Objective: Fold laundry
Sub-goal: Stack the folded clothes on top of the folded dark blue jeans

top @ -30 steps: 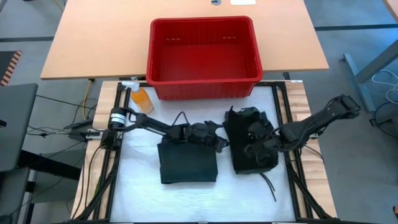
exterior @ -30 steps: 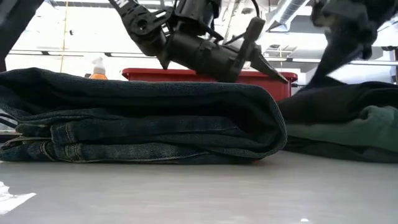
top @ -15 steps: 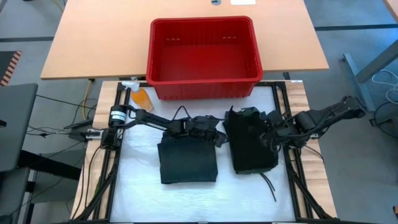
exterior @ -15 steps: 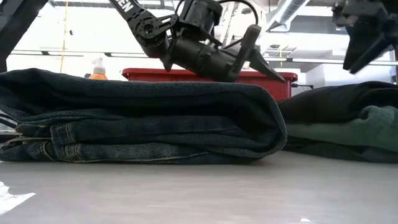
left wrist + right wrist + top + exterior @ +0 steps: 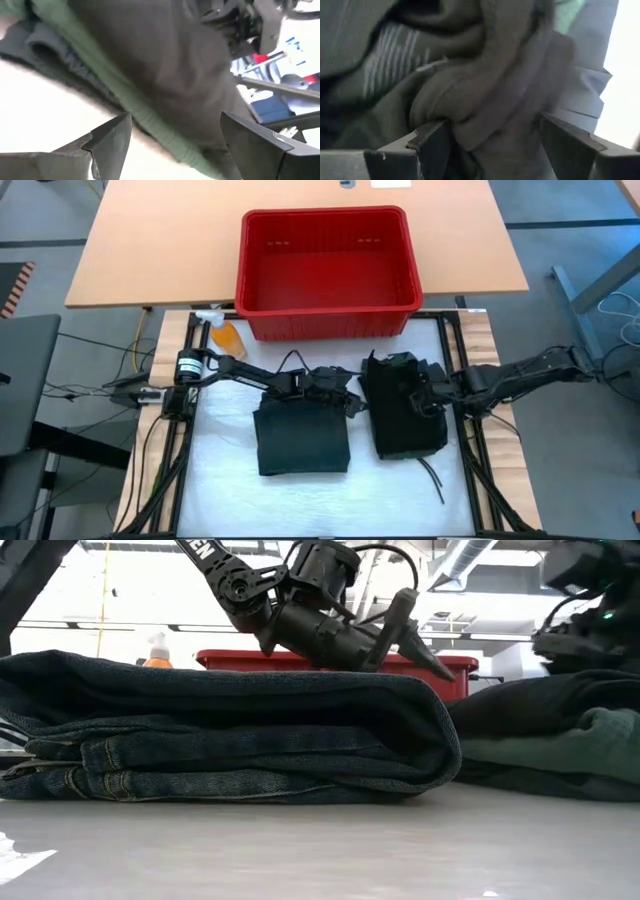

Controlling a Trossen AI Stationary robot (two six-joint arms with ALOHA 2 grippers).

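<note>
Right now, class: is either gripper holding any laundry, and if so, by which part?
Nothing is held. The left gripper stands open above the folded jeans; the right gripper is open at the edge of the dark pile, gripping nothing.

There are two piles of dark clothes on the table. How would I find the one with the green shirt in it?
Start at the big red basket and come down to the white mat in front of it. Two folded piles lie there side by side; take the pile with the green shirt, nearer the right gripper. A green layer shows in its side, and black cords trail from it, unlike the folded jeans.
</note>
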